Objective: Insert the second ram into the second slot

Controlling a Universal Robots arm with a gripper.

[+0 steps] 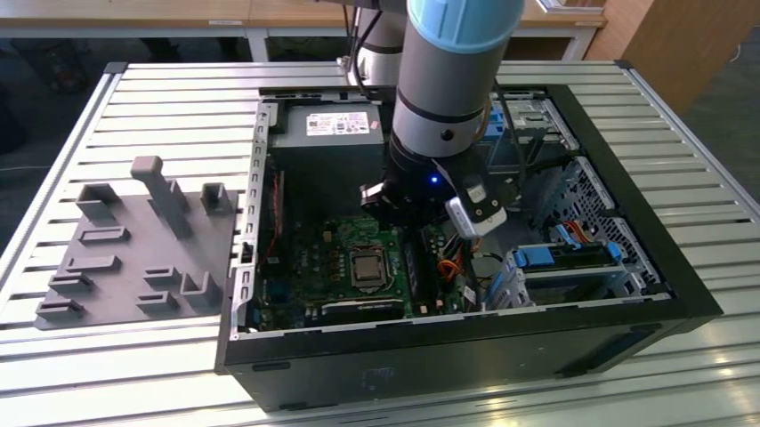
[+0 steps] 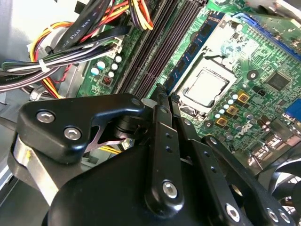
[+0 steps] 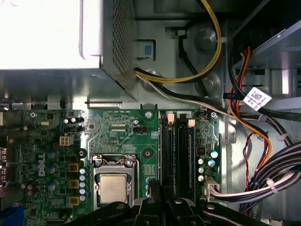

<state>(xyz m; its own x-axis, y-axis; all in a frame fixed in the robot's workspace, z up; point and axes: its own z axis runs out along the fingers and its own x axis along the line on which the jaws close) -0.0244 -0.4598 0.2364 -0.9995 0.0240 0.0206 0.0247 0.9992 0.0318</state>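
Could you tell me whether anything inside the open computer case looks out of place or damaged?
Nothing stands out. The gripper sits over the memory slots beside the processor on the motherboard, and the cables lie bundled at the side.

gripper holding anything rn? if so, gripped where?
Yes. The gripper sits low over the memory slots beside the processor, with a memory stick held between its fingertips.

The arm (image 1: 446, 80) stands near-vertical, its wrist pointing straight down over the middle of the open case. The gripper (image 2: 162, 96) hangs low inside the case in the second wrist view, its black jaws drawn together, tips almost touching.
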